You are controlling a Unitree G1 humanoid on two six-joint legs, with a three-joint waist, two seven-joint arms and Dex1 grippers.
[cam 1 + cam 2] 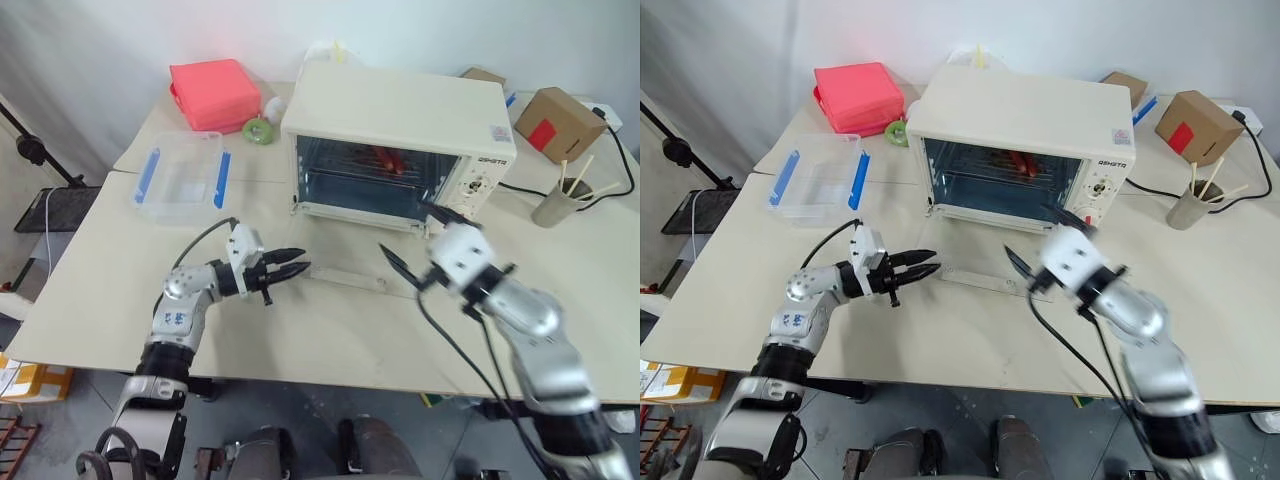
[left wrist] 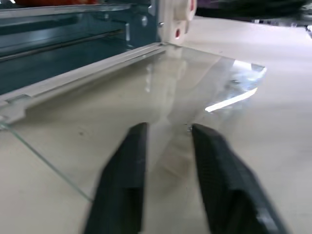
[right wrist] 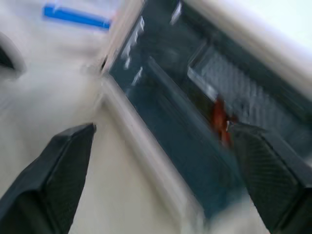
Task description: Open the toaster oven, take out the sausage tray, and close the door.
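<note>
The right gripper (image 1: 410, 252) hangs in front of the open mouth of the toaster oven (image 1: 400, 120), with its two black fingers spread wide and nothing between them. The big cream oven sits near the back of the table (image 1: 90, 270). Its door (image 1: 345, 262) is folded all the way down and lies flat on the table, with the long bar handle at the near edge. The sausage tray (image 1: 380, 160) is inside the oven on the rack, with red sausages (image 1: 387, 157) on it. From the right gripper the tray lies straight ahead and a bit up, past the flat glass door. The tray's long side runs from left to right, across the oven mouth. I think the right arm is the nearer one, so it looks best placed to reach in for the tray. The left gripper (image 1: 290, 266) waits off to the left of the door, near its corner, with its fingers partly apart and holding nothing. The head views show the whole oven and both arms. The left wrist view shows the clear glass of the door lying just past the left fingers (image 2: 122, 180). The right wrist view looks right into the dark oven and shows a red sausage between its own fingers.
</note>
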